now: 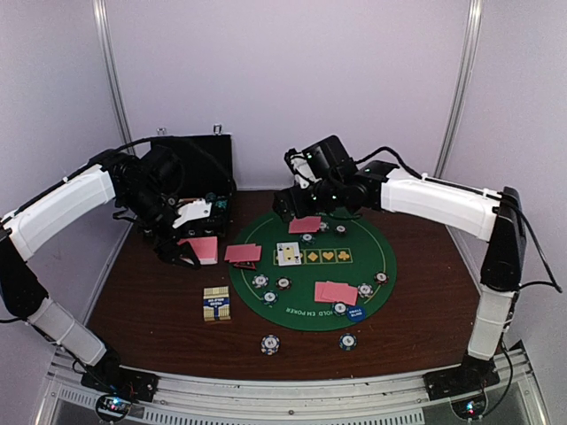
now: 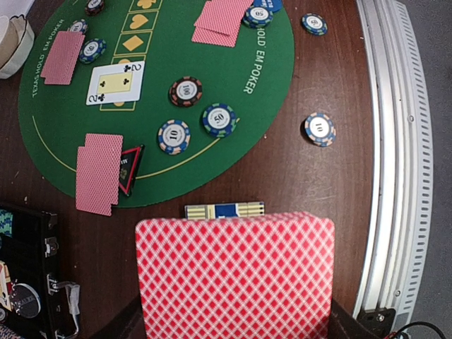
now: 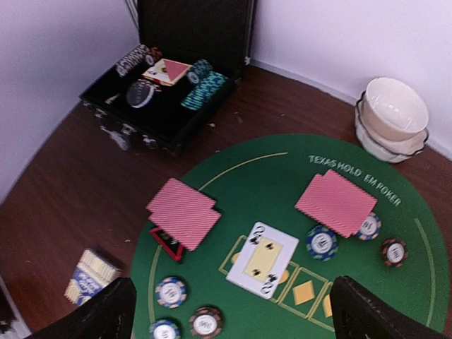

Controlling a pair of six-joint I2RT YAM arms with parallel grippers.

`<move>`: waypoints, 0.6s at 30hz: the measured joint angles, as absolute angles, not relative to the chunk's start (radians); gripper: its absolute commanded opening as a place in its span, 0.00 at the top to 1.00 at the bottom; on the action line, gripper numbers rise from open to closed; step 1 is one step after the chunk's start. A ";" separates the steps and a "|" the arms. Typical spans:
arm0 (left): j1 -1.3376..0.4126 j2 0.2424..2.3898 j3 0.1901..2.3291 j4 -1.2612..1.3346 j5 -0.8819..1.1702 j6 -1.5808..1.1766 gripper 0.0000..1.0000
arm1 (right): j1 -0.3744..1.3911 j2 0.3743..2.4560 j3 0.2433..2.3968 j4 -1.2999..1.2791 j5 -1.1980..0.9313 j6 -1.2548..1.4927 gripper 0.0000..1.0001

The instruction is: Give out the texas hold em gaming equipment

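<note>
Fingers [image 3: 106, 311] of the right gripper [image 1: 303, 208] stand wide apart, empty, over the green mat [image 1: 368, 243] at its 12 o'clock edge. Left gripper [image 1: 197, 251] is clamped on a pack of pink-backed cards [image 2: 236, 279], off the mat at 9 o'clock. Card pairs [image 1: 306, 225] lie at 12, 9 and 5 o'clock, a two of clubs [image 1: 288, 254] near centre. Striped chips [image 1: 260, 281] sit among them; a red triangular button [image 3: 167, 240] touches the 9 o'clock pair.

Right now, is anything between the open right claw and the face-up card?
Nothing visible. The right gripper hangs open above the green mat, where the face-up card lies uncovered; chips and pink-backed cards sit beside it, not on it.
</note>
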State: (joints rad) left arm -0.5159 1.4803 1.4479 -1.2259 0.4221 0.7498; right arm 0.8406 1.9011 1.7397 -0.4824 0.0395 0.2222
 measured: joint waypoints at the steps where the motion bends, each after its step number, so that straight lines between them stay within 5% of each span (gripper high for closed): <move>1: -0.516 1.480 1.448 -1.227 0.422 0.750 0.71 | 0.838 1.867 1.713 -0.475 -0.007 0.268 0.00; 18: -0.516 1.480 1.448 -1.227 0.418 0.751 0.71 | 0.893 1.916 1.607 -0.211 -0.590 0.908 0.00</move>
